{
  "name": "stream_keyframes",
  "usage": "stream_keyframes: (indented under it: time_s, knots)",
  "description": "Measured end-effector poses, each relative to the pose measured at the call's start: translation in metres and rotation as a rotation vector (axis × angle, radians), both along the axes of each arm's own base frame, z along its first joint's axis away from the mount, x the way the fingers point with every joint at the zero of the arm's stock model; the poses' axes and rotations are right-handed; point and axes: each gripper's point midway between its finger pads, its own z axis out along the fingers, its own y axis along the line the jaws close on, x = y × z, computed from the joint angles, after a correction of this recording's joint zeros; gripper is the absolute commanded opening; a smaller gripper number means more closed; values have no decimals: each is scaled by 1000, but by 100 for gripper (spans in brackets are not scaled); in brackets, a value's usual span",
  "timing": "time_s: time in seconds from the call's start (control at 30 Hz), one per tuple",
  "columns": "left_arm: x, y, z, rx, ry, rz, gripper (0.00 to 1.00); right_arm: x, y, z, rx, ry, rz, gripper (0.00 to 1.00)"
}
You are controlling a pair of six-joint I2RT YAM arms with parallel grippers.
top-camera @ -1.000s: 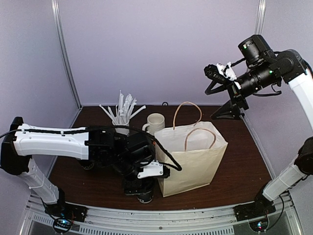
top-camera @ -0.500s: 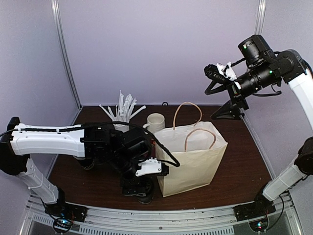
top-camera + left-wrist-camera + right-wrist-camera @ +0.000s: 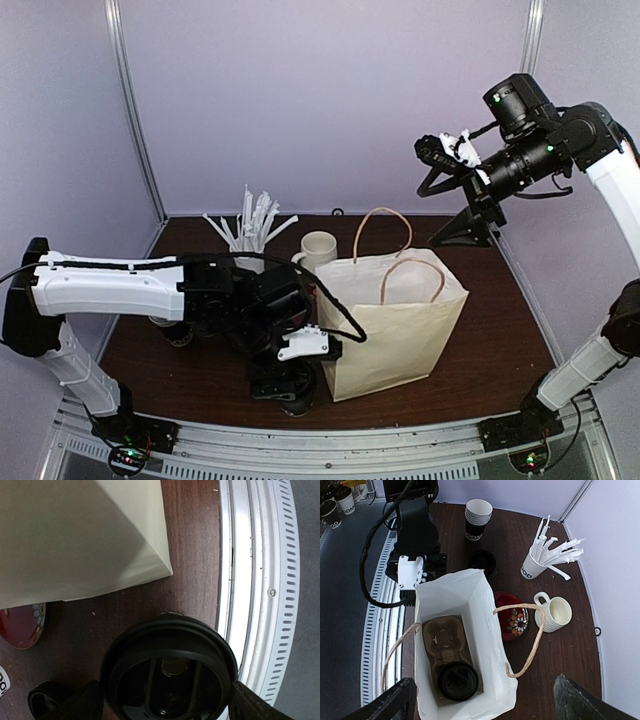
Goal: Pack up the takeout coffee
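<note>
One takeout coffee cup, black with a black lid, stands on the table just left of the bag's front corner, by the near rail. My left gripper points down over it, a finger on each side of the lid; in the top view the gripper hides most of the cup. The second black lidded cup sits in the right slot of a cardboard carrier inside the open white paper bag. My right gripper hangs high above the bag, open and empty.
A stack of open paper cups and a loose black lid lie left of the bag. The white straw cup, a red flowered plate and the cream mug stand behind it. The metal rail runs along the near edge.
My left arm has shifted slightly left and settled over the cup by the bag's front corner. My right arm has hardly moved, still high above the bag.
</note>
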Motion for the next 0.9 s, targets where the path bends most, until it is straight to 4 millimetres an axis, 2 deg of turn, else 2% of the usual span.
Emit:
stream_keyframes:
  time_s: [0.27,0.53,0.7,0.83,0.9]
  knots:
    - [1,-2,-1,-2,-4,-13,76,-1,2,5,20,14,-1,99]
    - [-2,2,1,23,10,-23,72,18,-4,22,97,38,-76,99]
    - [-6,10,9,23,20,-25,70,22,1,11,88,91,-66,99]
    - [-8,16,30,-26,4,-21,70,21,6,-10,52,170,-36,98]
    - [-9,19,39,-44,-4,-16,70,20,11,-20,38,210,-21,94]
